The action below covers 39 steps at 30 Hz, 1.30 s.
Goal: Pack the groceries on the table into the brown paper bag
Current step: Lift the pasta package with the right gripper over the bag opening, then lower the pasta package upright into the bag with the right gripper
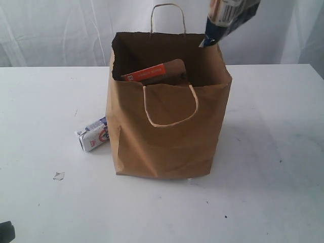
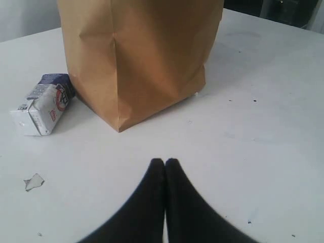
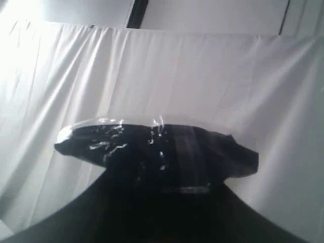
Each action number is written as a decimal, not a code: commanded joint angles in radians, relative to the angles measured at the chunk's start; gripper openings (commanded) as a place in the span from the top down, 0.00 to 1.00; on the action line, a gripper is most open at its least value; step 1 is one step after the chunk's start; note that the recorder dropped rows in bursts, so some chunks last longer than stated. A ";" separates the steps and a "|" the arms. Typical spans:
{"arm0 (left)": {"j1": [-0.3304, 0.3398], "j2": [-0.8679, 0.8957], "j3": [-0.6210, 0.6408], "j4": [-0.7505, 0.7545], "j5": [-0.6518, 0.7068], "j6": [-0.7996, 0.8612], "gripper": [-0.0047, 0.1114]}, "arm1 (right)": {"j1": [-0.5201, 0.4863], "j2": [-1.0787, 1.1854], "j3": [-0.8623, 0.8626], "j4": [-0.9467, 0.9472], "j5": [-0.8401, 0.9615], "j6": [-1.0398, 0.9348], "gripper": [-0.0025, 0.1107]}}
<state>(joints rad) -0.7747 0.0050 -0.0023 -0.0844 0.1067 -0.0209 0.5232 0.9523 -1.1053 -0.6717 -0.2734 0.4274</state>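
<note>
- Exterior view: the brown paper bag (image 1: 167, 142) stands upright and open-topped in the middle of the table (image 1: 273, 177). One loop handle hangs down its near face and the other stands up at the far rim.
- A brown pouch with an orange strip (image 1: 157, 73) leans inside the bag, its upper part showing above the near rim.
- The small white-blue carton (image 1: 93, 134) lies on its side on the table, just beside the bag's lower left corner.
- The long dark-blue packet (image 1: 230, 17) hangs tilted in the air over the bag's far right corner, its lower tip about level with the rim.
- Right wrist view: the right gripper (image 3: 164, 185) is clamped, partly closed, on that packet, which lies crosswise between the dark fingers.
- Left wrist view: the left gripper (image 2: 164, 163) has its fingertips pressed together with nothing between them, low over the table on the bag's near side.
- A small torn scrap (image 1: 59, 175) lies on the table, nearer and left of the carton.
</note>
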 commanded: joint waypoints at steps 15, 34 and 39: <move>-0.006 -0.005 0.002 -0.004 0.000 0.000 0.96 | 0.039 0.141 -0.022 -0.447 -0.143 0.152 0.98; -0.006 -0.005 0.002 -0.004 0.000 0.000 0.96 | 0.039 0.214 -0.022 -0.801 -0.240 0.410 0.98; -0.006 -0.005 0.002 -0.004 0.000 0.000 0.96 | 0.039 0.228 -0.022 -0.872 -0.275 0.479 0.98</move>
<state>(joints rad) -0.7747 0.0050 -0.0023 -0.0844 0.1067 -0.0209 0.5582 1.1870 -1.1063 -1.5226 -0.5194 0.8850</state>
